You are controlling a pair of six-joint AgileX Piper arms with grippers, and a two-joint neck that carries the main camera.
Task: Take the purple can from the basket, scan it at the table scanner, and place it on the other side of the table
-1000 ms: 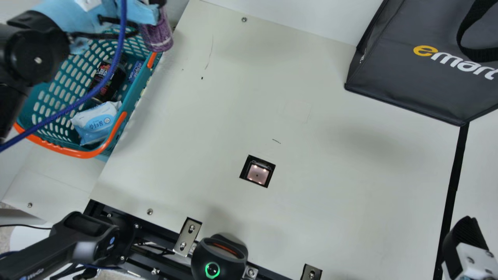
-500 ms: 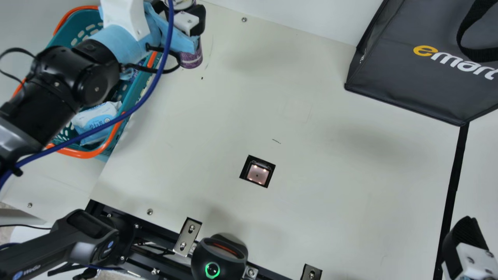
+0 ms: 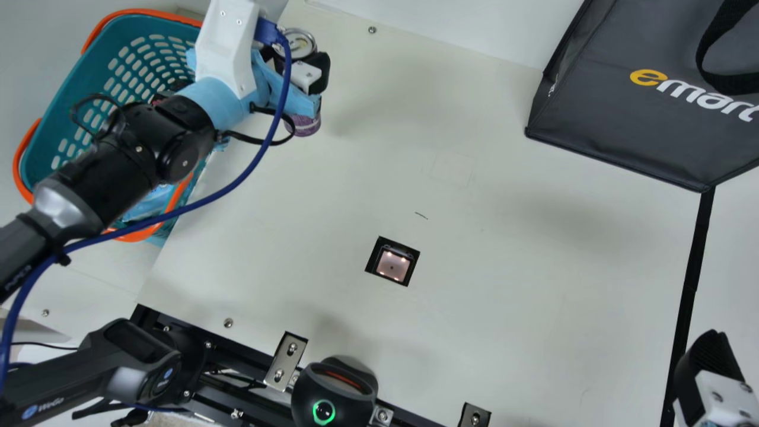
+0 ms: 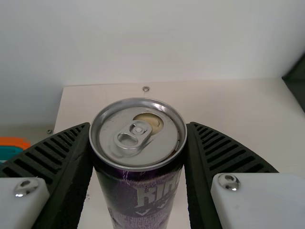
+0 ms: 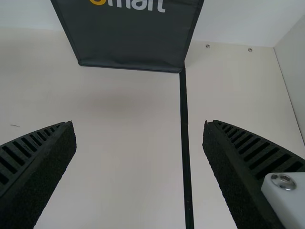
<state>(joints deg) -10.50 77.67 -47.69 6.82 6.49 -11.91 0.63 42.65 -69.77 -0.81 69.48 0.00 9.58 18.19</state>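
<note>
In the main view my left gripper (image 3: pixel 299 68) is at the table's far left, beside the basket (image 3: pixel 50 95), holding the purple can (image 3: pixel 304 124) upright. The left wrist view has the purple can (image 4: pixel 143 198) pinched between both fingers of my left gripper (image 4: pixel 139 143), its silver lid facing up. The table scanner (image 3: pixel 392 264) is a lit square window in the tabletop, nearer the front than the can. At the main view's lower right corner is my right gripper (image 3: pixel 708 367); in the right wrist view, my right gripper (image 5: pixel 139 133) has its fingers wide apart with nothing between them.
A dark grey bag (image 3: pixel 628 124) stands at the back right. A black strip (image 3: pixel 691 284) runs along the table's right part. At the front edge are a handheld scanner (image 3: pixel 118 367) and a round black device (image 3: pixel 335 391). A blue cable (image 3: pixel 207 201) hangs along my left arm.
My left gripper has carried the purple can from over the basket's edge rightward and toward the front, above the table. The right gripper has stayed still.
</note>
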